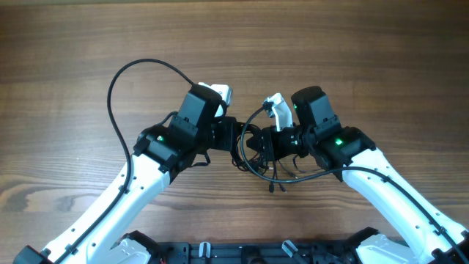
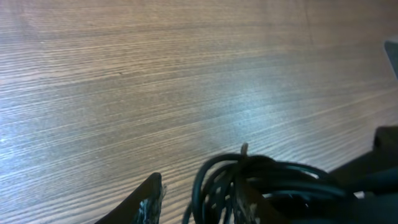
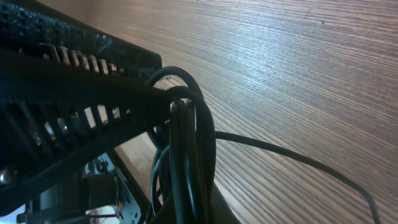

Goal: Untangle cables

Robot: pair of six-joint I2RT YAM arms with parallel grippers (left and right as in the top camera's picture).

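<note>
My two arms meet over the middle of the wooden tabletop [image 1: 330, 44], about halfway between its left and right edges and a little nearer the edge where my bases stand. The cables [image 1: 265, 166] lie there in one dark knot of thin loops, between my two wrists. A few strands sag toward the near edge and end in tiny plugs. My right gripper [image 1: 276, 139] is closed on the bundle. In the right wrist view its dark fingers [image 3: 93, 93] come together at the tip, and several strands [image 3: 186, 143] bend over that tip in a tight arch. One single strand [image 3: 280, 152] runs off alone across the wood. My left gripper [image 1: 236, 136] reaches in from the other side with its jaws part way apart. In the left wrist view the loops [image 2: 261, 180] sit between the fingers, crowded against the right-hand one. Bare wood shows between the loops and the other finger [image 2: 149, 202], so nothing is pinched there. One small plug end [image 2: 244, 149] sticks up out of the coil. A thicker black lead [image 1: 110, 92] arcs from my left wrist out toward the left edge and back to the arm, well apart from the knot.
</note>
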